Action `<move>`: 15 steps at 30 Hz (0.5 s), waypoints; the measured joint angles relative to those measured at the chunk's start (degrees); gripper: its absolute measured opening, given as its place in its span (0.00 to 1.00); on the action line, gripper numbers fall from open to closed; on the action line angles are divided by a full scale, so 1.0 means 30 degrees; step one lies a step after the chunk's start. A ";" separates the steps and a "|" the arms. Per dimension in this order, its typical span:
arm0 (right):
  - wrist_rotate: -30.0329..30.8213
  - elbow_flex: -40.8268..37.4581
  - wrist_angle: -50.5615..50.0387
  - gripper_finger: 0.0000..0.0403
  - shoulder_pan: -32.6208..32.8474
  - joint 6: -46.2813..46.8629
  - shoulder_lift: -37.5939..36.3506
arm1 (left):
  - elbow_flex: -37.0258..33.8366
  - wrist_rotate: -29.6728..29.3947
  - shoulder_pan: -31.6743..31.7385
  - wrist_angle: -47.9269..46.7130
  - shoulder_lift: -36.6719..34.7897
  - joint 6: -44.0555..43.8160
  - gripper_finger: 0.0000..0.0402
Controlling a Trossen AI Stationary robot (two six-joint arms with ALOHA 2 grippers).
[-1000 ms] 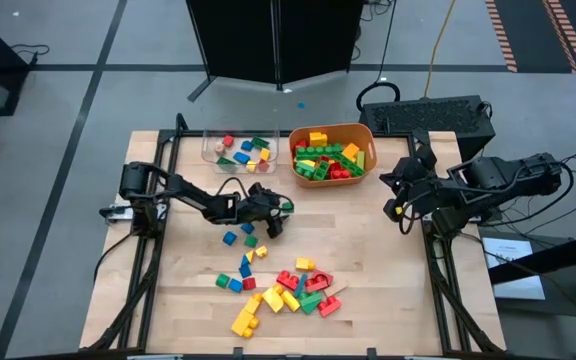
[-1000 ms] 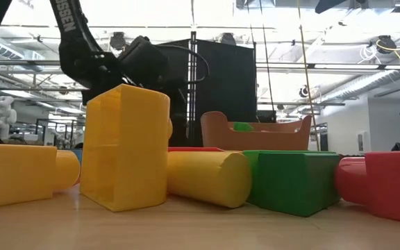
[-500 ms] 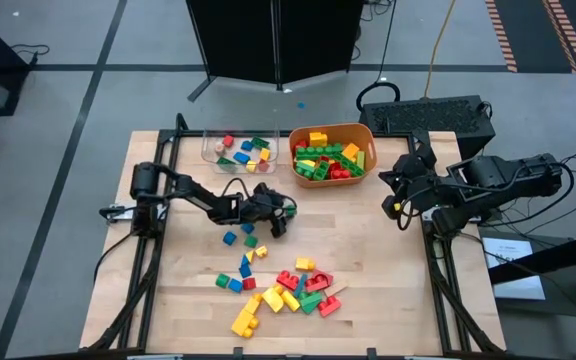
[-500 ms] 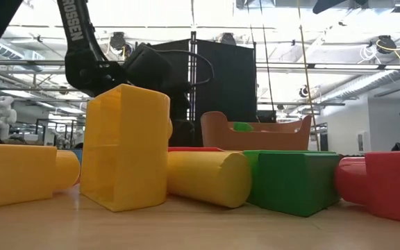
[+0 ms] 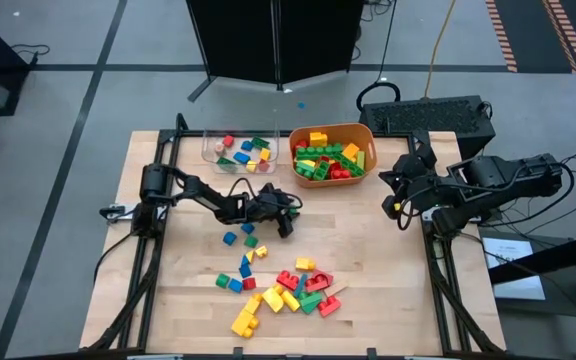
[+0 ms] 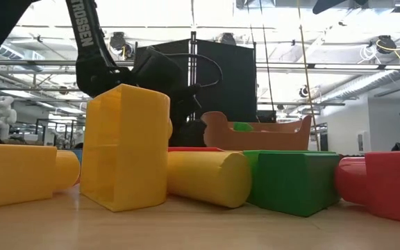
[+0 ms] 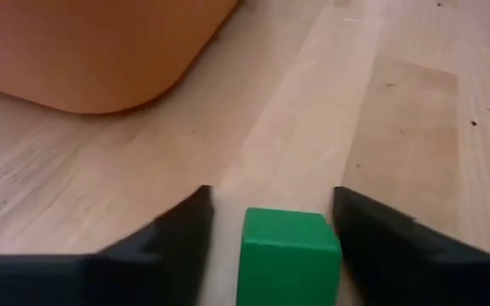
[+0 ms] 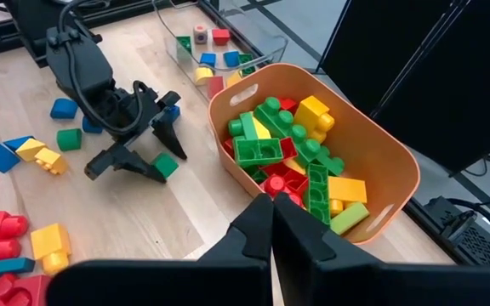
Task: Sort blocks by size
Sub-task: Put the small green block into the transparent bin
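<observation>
A small green cube (image 7: 289, 255) rests flat on the wooden table, just in front of the orange tub (image 5: 333, 155). My left gripper (image 5: 289, 214) is low over the table and open, with one finger on each side of that cube (image 8: 166, 166). My right gripper (image 8: 270, 223) is shut on nothing and hangs high over the table's right edge (image 5: 400, 203). Small blocks lie in the clear tray (image 5: 240, 150), and bigger bricks fill the tub. Loose blocks (image 5: 288, 290) lie in a heap near the front edge. My left gripper has the green cube between its fingers, coming at it on a slant from the table's left. A bare strip of table shows between the cube and one finger (image 7: 185, 234). The other finger (image 7: 373, 234) stands right at the cube's side; whether it touches, I cannot tell.
A few small blue, green and yellow blocks (image 5: 243, 240) lie scattered left of and nearer the front edge than my left gripper. Bare wood lies between the tub and the right edge. In the low view, a tall yellow block (image 6: 125, 147) and other bricks fill the foreground.
My left gripper has gone toward the table's right edge and down, closing in on the green cube in front of the orange tub. The blocks have stayed where they were.
</observation>
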 joint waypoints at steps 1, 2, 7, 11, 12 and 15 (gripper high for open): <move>0.0000 0.0000 0.0000 0.01 0.0000 -0.0013 0.0000 | 0.0000 -0.0007 0.0007 -0.0046 0.0018 0.0011 0.53; 0.0000 0.0000 0.0000 0.01 0.0000 -0.0027 0.0000 | 0.0000 -0.0007 0.0007 -0.0108 0.0021 0.0017 0.46; 0.0000 0.0000 -0.0007 0.01 0.0000 -0.0076 0.0000 | -0.0007 0.0285 -0.0025 0.0001 0.0013 0.0006 0.30; 0.0005 0.0000 -0.0015 0.01 0.0000 -0.0151 0.0000 | 0.0178 0.0663 -0.0035 -0.0179 -0.0734 -0.0504 0.30; 0.0006 0.0000 -0.0014 0.01 0.0000 -0.0163 0.0000 | 0.0271 0.0913 -0.0044 -0.0366 -0.1038 -0.0814 0.30; 0.0007 0.0000 -0.0021 0.01 0.0000 -0.0367 0.0000 | 0.0762 0.1051 -0.0060 -0.0993 -0.2140 -0.0951 0.30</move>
